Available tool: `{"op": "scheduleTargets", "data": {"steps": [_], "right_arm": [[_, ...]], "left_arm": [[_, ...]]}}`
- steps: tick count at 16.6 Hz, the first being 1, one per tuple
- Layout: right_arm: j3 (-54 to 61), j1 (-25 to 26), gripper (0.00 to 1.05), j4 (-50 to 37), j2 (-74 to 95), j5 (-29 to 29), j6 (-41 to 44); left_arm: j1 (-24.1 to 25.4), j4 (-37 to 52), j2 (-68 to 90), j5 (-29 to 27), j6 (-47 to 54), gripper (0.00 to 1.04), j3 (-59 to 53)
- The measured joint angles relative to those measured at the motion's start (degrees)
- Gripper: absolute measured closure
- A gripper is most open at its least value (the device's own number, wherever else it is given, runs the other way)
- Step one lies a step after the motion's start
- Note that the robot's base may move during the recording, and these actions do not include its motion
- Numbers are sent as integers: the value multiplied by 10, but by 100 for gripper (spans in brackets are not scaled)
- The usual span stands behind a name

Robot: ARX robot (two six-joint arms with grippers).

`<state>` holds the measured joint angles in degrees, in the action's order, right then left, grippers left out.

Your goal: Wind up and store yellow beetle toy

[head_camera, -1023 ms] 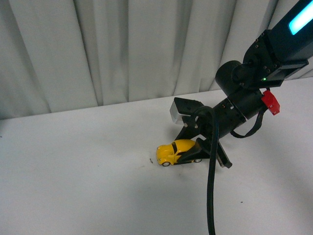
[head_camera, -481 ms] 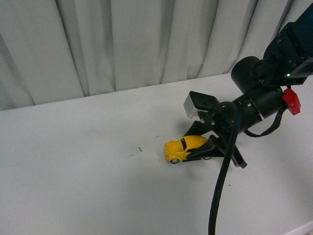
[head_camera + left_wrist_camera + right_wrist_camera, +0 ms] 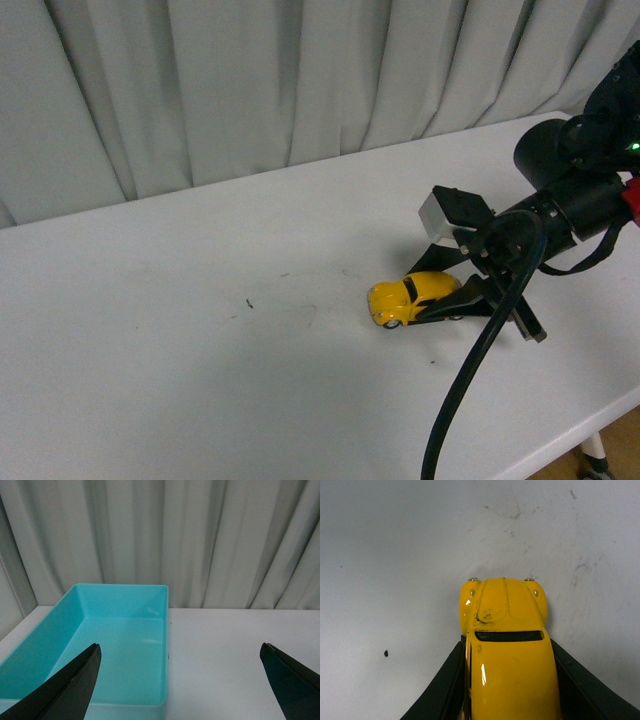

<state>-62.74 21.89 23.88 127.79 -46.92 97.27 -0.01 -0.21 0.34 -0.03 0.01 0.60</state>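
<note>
The right gripper (image 3: 428, 303) clamps the yellow beetle toy (image 3: 405, 297) on the white table (image 3: 200, 340), right of centre in the front view, and its black cable (image 3: 470, 380) trails to the bottom edge. The left gripper (image 3: 179, 650) gapes wide, facing a teal bin (image 3: 80, 615).

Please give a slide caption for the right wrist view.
Right pincer grips the yellow beetle toy on the white table.
</note>
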Motion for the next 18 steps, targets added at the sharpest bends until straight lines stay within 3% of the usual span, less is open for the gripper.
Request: {"op": "scheduleTargets", "data": {"steps": [4, 9, 18], "right_arm": [[12, 25, 59, -3, -8, -2, 15], [11, 37, 5, -17, -5, 5, 0], [23, 32, 7, -50, -15, -4, -34]], "left_arm": [[0, 0, 0, 0, 0, 7, 0], [0, 0, 0, 0, 0, 7, 0], [0, 0, 0, 0, 0, 7, 0]]}}
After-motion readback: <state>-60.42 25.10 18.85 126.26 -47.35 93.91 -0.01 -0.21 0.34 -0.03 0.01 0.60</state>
